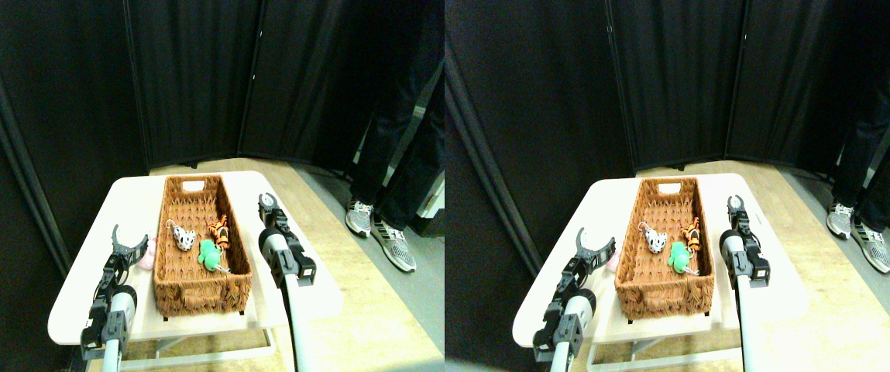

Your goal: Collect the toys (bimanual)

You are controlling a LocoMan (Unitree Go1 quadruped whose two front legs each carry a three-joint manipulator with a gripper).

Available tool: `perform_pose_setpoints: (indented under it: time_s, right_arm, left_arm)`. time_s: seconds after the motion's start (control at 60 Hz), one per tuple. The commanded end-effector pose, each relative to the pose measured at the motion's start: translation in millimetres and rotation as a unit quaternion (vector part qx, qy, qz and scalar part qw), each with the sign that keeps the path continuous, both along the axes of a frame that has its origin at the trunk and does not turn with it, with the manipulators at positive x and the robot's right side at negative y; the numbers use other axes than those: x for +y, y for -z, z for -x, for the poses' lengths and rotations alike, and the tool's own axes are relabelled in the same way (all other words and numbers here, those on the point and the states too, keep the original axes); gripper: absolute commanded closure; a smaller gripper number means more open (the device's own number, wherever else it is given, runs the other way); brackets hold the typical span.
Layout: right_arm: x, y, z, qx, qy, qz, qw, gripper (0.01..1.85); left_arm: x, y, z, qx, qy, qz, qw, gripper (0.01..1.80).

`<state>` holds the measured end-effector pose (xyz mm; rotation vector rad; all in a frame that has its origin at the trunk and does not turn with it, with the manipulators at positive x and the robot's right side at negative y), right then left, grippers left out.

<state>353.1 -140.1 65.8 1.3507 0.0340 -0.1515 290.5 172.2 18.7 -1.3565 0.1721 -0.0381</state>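
Toys: three are lying inside the long brown wicker basket [198, 248], toward its middle and nearer part. The white black-spotted toy [183, 238] is sitting left of centre on the basket floor; the orange-black striped toy [219, 231] is leaning by the right wall; the green toy [209, 255] is lying just in front of the striped one, nearer the camera, with its metal ring showing at its near side. A fourth, the pink toy [149, 253], is resting on the counter [96, 279] outside the basket, just beside its left wall and partly hidden behind the left end effector [128, 244].

Left end effector: jaws are spreading apart in a fork, empty, standing next to the pink toy.

Right end effector [267, 204]: is reaching up along the basket's right side, over the counter edge; whether its jaws are parted or closed cannot be told from this view.

Basket: is standing lengthwise on the pale counter, with a handle slot at its far end.

Surroundings: black curtain panels are hanging behind; a person's legs and striped sneakers [379, 229] are standing on the floor at right.
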Motion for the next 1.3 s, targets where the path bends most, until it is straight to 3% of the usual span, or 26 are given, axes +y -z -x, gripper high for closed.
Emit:
perform_pose_setpoints:
  time_s: [0.017, 0.433, 0.817, 1.3]
  right_arm:
    - [2.5, -8.3, -0.5, -0.021, 0.001, 0.005, 1.000, 1.85]
    - [6.2, -7.6, -2.8, -0.018, 0.011, 0.017, 1.000, 1.85]
    - [6.7, -6.4, -6.9, -0.016, 0.016, 0.033, 0.999, 1.85]
    - [6.8, -8.0, -11.0, -0.016, 0.028, 0.015, 0.999, 1.85]
  left_arm:
    - [-4.1, -1.4, -1.2, -0.015, 0.005, 0.014, 1.000, 1.24]
    - [-11.7, -1.5, 4.7, 0.000, 0.027, 0.054, 0.998, 1.23]
    - [-16.4, 22.0, -15.1, 0.026, 0.013, 0.098, 0.995, 1.26]
    - [-21.9, 28.5, -16.9, 0.034, 0.015, 0.093, 0.995, 1.21]
